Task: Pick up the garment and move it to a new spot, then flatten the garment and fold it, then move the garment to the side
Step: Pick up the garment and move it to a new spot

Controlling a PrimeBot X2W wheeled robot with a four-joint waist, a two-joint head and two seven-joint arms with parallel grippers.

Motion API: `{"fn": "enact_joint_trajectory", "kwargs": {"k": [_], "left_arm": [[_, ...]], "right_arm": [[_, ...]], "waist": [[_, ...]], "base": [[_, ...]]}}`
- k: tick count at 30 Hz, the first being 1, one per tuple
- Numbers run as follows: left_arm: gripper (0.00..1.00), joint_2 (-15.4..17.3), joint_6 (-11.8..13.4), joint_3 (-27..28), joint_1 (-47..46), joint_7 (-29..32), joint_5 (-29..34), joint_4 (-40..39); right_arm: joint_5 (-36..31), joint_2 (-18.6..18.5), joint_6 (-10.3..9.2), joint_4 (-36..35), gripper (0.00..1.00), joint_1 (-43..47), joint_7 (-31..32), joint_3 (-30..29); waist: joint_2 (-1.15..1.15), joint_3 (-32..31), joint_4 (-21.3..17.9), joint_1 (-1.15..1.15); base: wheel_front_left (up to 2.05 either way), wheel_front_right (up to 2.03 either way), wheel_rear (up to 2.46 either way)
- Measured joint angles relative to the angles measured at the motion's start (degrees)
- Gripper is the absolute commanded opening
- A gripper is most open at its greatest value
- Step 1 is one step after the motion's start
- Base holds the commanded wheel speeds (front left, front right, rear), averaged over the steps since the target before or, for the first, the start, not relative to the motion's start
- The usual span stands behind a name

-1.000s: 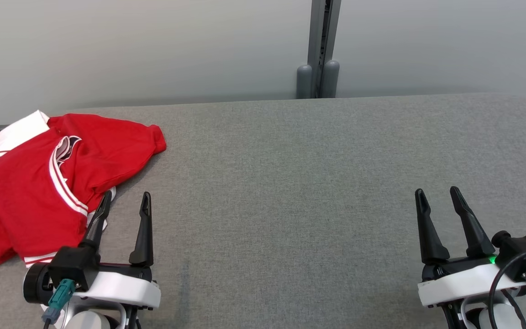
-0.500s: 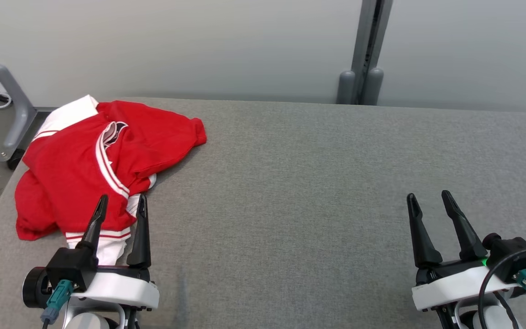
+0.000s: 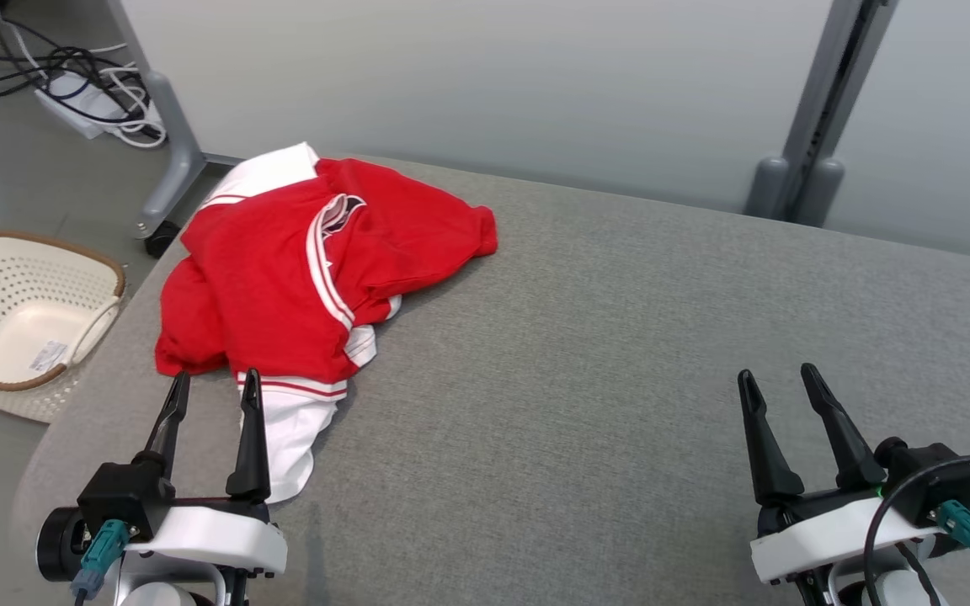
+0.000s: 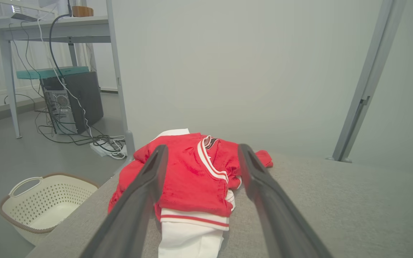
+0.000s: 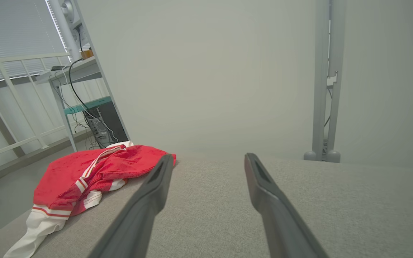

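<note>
Over the last second the whole head view has swung toward your robot's left. That is the camera turning, not the cloth moving. The garment [image 3: 308, 261], a red top with white trim, lies crumpled as before at the far-left corner of the tabletop [image 3: 586, 353] and now sits nearer mid-frame. A basket [image 3: 72, 251] on the floor beside that edge has newly come into frame. Left hand [image 3: 214, 380]: fingers spread, nothing between them, tips near the white hem. One finger overlaps the hem in the head view, so contact cannot be told. Right hand [image 3: 775, 374]: spread, empty, over bare tabletop, well apart from the cloth. Judgement: pickup not begun; the turn sets you up for a left-hand reach. Count: one garment, one basket, two hands with two fingers each, one grey post [image 3: 822, 109] behind.
</note>
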Motion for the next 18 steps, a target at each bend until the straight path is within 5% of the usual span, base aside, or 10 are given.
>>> {"fn": "enact_joint_trajectory", "kwargs": {"k": [18], "left_arm": [[1.00, -0.02, 0.93, 0.19, 0.80, 0.00, -1.04, 3.56]], "right_arm": [[-1.55, 0.01, 0.00, 7.27, 1.00, -0.77, -0.01, 1.62]], "waist": [[0.00, -1.45, 9.47, 0.00]], "base": [[0.00, 0.00, 0.00]]}}
